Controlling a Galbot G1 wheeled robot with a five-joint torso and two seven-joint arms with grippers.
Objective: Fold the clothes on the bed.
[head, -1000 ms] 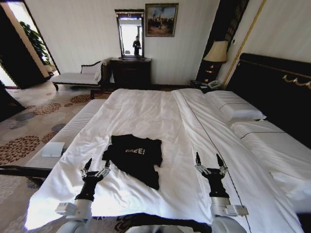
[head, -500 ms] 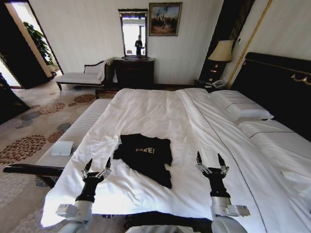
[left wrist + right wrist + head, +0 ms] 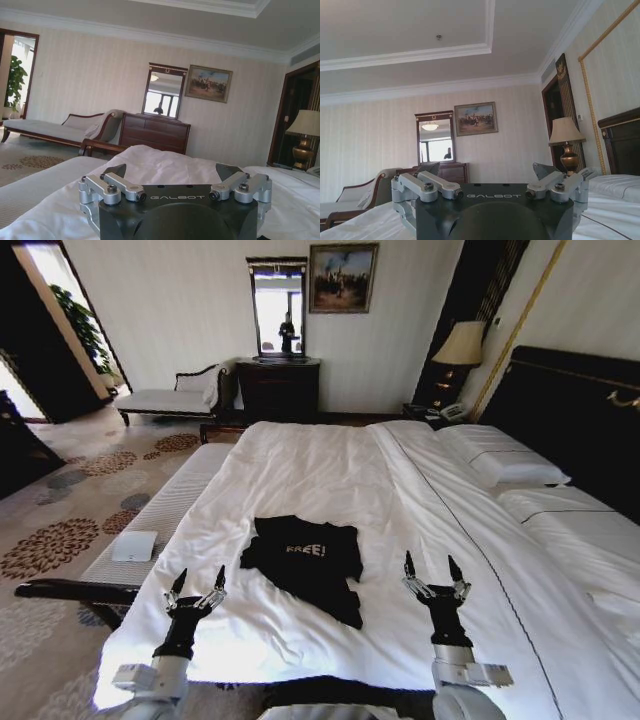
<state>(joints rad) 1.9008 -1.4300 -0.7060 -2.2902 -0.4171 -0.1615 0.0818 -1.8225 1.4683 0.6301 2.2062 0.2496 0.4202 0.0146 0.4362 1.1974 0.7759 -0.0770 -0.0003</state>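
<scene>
View shifted right, T-shirt [image 3: 305, 562] btwn left hand [image 3: 196, 589], right hand [image 3: 433, 574]

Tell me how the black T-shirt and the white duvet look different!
The T-shirt is black with white "FREE!" lettering; the duvet is plain white. The T-shirt is small and covers just one patch near the foot of the bed; the duvet spreads across the whole bed. The T-shirt lies rumpled on top; the duvet lies underneath it. Both are soft, creased cloth. The left hand and right hand hover open, touching neither.
</scene>
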